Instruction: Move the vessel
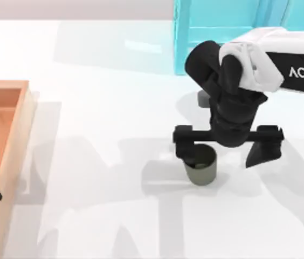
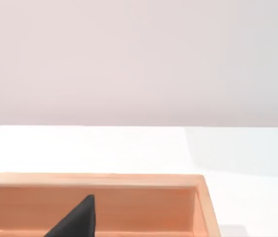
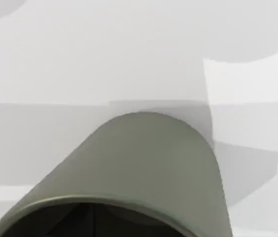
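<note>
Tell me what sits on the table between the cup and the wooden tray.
Nothing: in the top view the white table is bare, but for shadows, between the cup under the right claw and the wooden tray at left.

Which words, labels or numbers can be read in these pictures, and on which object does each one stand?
"AGIL": white letters on the black side of the right arm, cut off by the top view's right edge, so the rest of the word cannot be read.
No text on the cup, the wooden tray or the table.
</note>
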You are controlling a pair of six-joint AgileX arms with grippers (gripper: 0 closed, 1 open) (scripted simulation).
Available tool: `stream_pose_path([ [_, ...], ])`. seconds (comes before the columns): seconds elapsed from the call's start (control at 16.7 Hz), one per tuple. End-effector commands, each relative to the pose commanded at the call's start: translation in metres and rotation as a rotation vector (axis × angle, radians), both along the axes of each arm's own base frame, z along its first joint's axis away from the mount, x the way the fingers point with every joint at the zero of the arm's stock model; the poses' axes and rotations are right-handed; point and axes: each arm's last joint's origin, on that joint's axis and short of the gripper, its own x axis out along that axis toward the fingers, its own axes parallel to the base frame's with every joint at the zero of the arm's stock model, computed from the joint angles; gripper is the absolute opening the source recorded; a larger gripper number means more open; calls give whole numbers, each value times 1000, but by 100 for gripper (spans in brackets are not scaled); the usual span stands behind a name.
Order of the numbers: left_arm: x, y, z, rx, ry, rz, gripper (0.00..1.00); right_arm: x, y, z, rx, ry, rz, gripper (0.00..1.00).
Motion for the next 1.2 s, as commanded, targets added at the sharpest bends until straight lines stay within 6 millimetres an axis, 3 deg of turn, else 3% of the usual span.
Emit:
stream_pose_path([
  [0.3, 0, 0, 0, 0, 0, 0, 100, -1, 0, -4, -1, 2, 0, 100],
  [1.08, 0, 0, 0, 0, 0, 0, 100, -1, 0, -4, -1, 2, 0, 2],
  [1.2, 0, 0, 0, 0, 0, 0, 100, -1, 0, -4, -1, 2, 0, 0],
])
